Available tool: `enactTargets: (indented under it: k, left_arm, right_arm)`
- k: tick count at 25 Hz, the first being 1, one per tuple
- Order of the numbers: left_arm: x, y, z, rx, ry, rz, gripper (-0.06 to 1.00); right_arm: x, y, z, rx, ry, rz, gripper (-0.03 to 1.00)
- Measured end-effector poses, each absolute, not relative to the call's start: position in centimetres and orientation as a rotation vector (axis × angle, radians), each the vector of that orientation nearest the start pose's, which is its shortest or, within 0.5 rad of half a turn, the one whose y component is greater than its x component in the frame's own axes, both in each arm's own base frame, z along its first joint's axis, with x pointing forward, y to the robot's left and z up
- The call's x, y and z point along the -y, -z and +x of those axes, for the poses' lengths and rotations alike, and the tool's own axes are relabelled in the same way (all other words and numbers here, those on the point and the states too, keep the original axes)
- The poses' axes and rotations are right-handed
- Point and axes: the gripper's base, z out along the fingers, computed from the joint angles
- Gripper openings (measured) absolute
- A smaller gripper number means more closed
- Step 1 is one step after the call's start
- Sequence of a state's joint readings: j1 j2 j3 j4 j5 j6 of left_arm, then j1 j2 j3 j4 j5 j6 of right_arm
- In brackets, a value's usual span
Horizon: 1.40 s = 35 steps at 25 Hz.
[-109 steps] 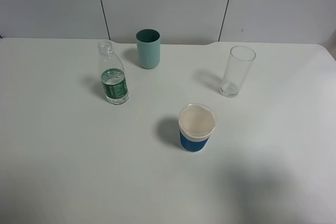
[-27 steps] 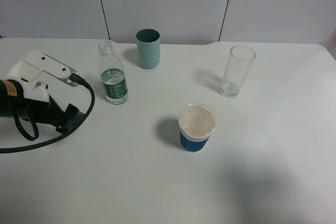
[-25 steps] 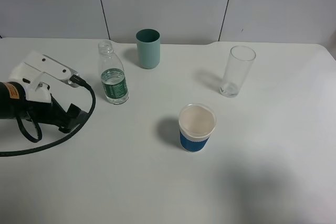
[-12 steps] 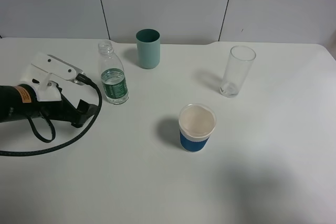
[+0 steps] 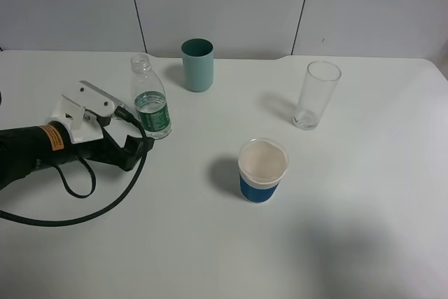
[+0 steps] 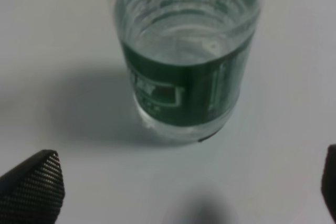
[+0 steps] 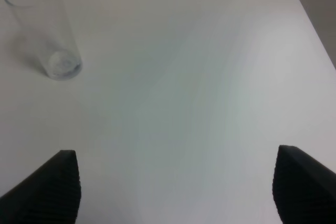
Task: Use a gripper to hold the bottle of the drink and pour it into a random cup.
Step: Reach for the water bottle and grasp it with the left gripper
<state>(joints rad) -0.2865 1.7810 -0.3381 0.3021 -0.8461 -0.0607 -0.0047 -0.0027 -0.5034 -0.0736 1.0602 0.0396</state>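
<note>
The small clear bottle (image 5: 151, 106) with a green label stands upright and capless at the left of the white table. The clear drink (image 6: 184, 30) shows through its wall. The teal cup (image 5: 197, 65) stands behind it to the right, near the back edge. My left gripper (image 5: 135, 136) lies low just left of and in front of the bottle. In the left wrist view the bottle (image 6: 184, 72) is straight ahead, beyond the left gripper (image 6: 181, 192), whose black jaws are wide apart and empty. My right gripper (image 7: 173, 192) is open and empty; the exterior view does not show it.
A white paper cup with a blue sleeve (image 5: 262, 171) stands in the middle front. A tall clear glass (image 5: 315, 94) stands at the back right and also shows in the right wrist view (image 7: 44, 27). A black cable (image 5: 84, 211) loops on the table under the left arm.
The left arm came in from the left edge and moved right toward the bottle, now close beside it. Bottle, cups and glass have not moved.
</note>
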Motion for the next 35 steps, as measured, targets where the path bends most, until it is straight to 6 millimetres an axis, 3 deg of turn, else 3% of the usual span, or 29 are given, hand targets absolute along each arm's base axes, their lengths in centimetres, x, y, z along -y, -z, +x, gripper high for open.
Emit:
enactTargets:
  k: [15,26,35]
  left_arm:
    - [9.4,-10.8,23.7,-1.888,0.395,0.522,0.99]
    - [9.7,-8.2,23.9,-1.891,0.442,0.496,0.99]
    - [10.4,-7.3,26.2,-1.866,0.441,0.495,0.99]
  right_arm:
    - [0.6,-27.8,-0.6,-2.035,0.066,0.049,0.75]
    - [0.6,-27.8,-0.6,-2.035,0.066,0.049,0.75]
    - [0.6,-27.8,-0.6,-2.035,0.066,0.049,0.75]
